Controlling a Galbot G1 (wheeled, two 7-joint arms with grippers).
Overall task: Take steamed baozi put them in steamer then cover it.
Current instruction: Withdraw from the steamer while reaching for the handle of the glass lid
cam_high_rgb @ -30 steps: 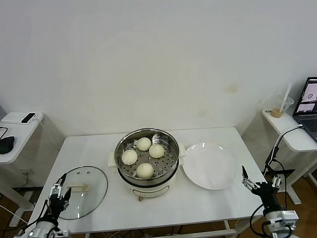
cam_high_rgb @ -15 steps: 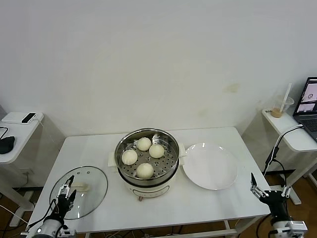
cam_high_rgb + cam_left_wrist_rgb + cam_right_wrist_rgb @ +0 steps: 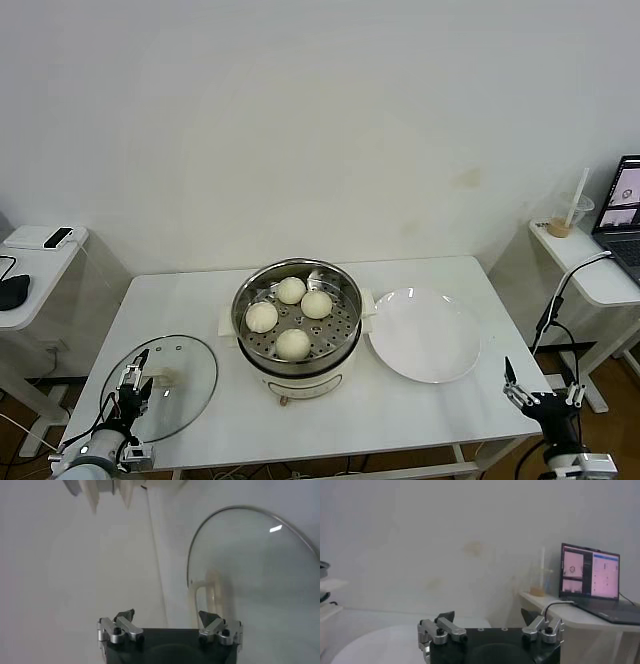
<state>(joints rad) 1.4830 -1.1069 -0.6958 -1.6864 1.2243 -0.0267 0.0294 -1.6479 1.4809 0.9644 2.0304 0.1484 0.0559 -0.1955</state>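
The steel steamer (image 3: 297,355) stands mid-table with several cream-white baozi (image 3: 292,343) on its perforated tray. The clear glass cover (image 3: 175,375) lies flat on the table to its left, cream bar handle up; it also shows in the left wrist view (image 3: 260,580). My left gripper (image 3: 132,384) is open and empty over the cover's near-left rim, low at the table's front left; in its wrist view (image 3: 167,615) the handle lies just beyond the fingers. My right gripper (image 3: 540,377) is open and empty, off the table's front right corner; its wrist view (image 3: 487,614) faces the wall.
An empty white plate (image 3: 425,333) lies right of the steamer and shows in the right wrist view (image 3: 375,645). A side desk with a laptop (image 3: 627,210) and a drink cup (image 3: 562,225) stands at right. Another side table (image 3: 30,265) stands at left.
Both grippers dropped lower, the right also back toward the table's front edge; the left moved a little right and stays by the cover's rim. Steamer, baozi, cover and plate have not moved.
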